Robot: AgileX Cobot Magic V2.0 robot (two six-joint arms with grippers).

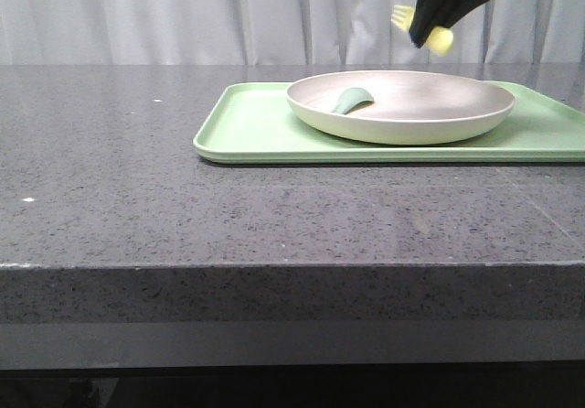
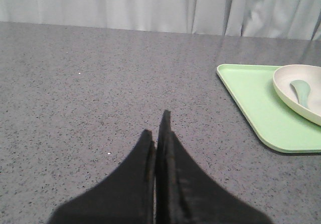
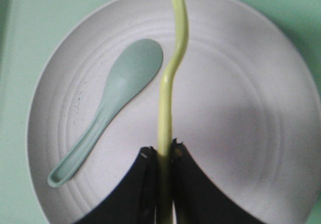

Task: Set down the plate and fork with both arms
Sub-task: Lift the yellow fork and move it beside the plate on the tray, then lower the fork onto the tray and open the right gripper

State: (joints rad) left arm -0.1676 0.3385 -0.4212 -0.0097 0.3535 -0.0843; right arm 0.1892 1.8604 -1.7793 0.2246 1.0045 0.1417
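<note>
On the grey worktop (image 1: 137,198) lies a green tray (image 1: 247,129) carrying the plate (image 1: 402,124), with a spoon (image 1: 350,100) inside. To finish well, the fork (image 3: 170,83) should come down level onto bare plate beside the spoon before release. The right tool (image 3: 163,158) hangs above the plate, clamped on the fork's handle; the left tool (image 2: 156,133) hovers over bare worktop, pressed together, holding nothing.

Bench: I see a dark grey speckled stone bench (image 1: 137,152) with a thick front edge, filling most of my front view.
Backdrop: a pale grey-white pleated curtain (image 1: 183,15) hangs behind the far edge of the bench.
Light: soft and even, with a faint sheen on the stone.
Below: under the front edge, only dark shadow.
</note>
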